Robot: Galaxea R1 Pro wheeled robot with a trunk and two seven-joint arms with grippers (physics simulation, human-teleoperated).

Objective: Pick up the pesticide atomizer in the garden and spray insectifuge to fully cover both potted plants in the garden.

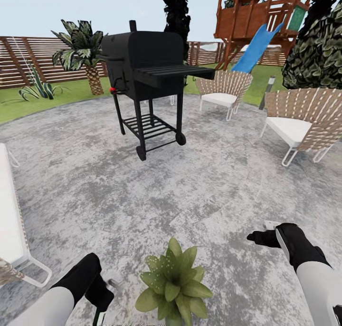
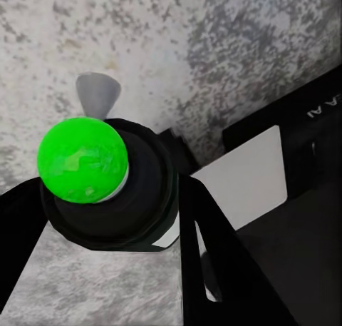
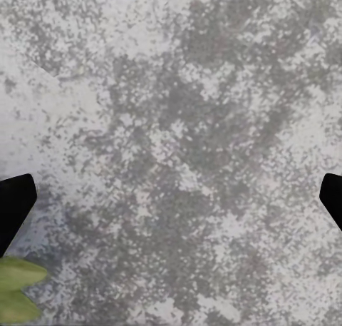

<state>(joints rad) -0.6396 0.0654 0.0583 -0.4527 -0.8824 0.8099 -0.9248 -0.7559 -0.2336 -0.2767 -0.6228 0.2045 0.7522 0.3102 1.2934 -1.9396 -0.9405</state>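
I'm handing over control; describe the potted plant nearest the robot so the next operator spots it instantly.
On the round grey paved patio, look in front of the black grill, close between the robot's two arms. The potted plant is a low rosette of broad pointed green leaves, unlike the tall palm by the fence.

Pesticide atomizer [image 2: 107, 190] between left jaws, above mottled paving [image 2: 235, 48]

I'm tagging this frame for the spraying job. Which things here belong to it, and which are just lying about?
For the job:
- pesticide atomizer, in the left gripper
- potted plant
- patio

Lying about:
- grill
- wicker chairs
- play tower with slide
- palm
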